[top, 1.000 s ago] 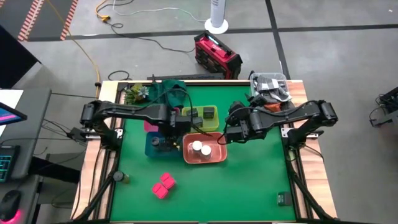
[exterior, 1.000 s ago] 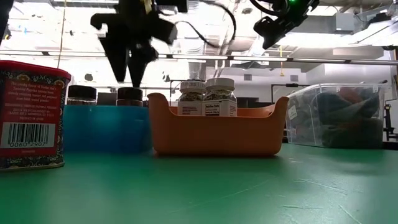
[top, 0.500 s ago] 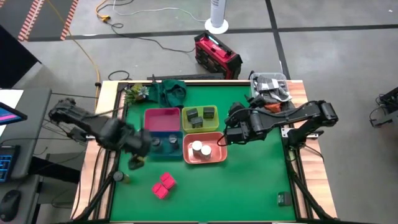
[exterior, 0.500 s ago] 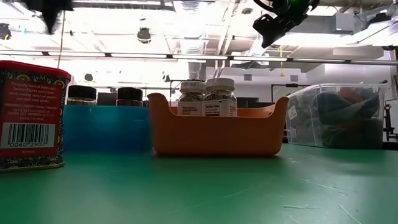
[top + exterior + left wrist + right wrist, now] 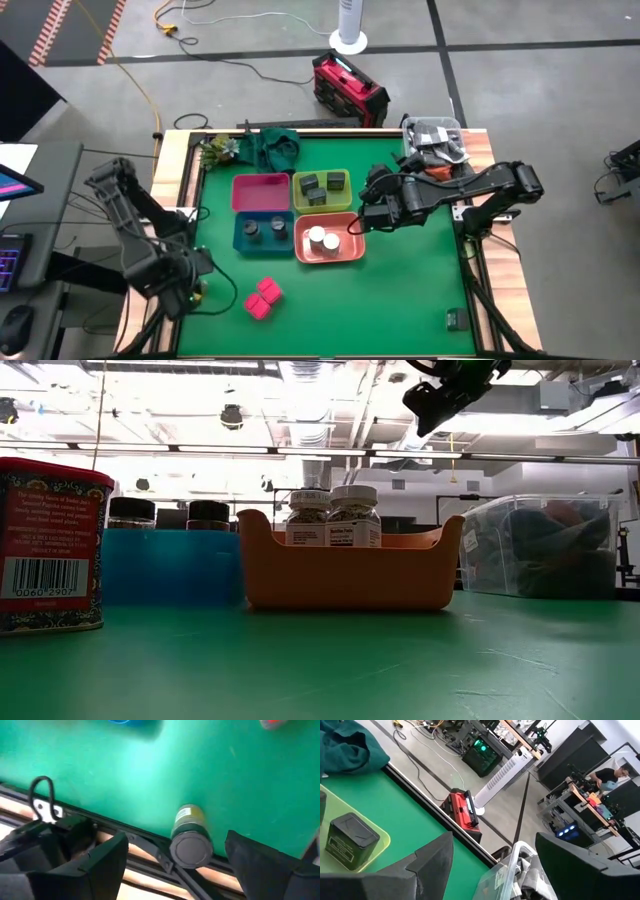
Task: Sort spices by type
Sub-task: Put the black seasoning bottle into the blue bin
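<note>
Jar [image 5: 189, 839] half-hidden between open left hand [image 5: 175, 857]

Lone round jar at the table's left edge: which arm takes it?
Left. Its open hand hangs right over the grey round jar at the edge; the right hand hovers open by the orange bin.

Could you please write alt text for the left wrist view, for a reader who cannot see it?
The open left end effector hovers over a grey round spice jar with a dark lid, standing on the green table near its dark rail and wooden edge.
</note>
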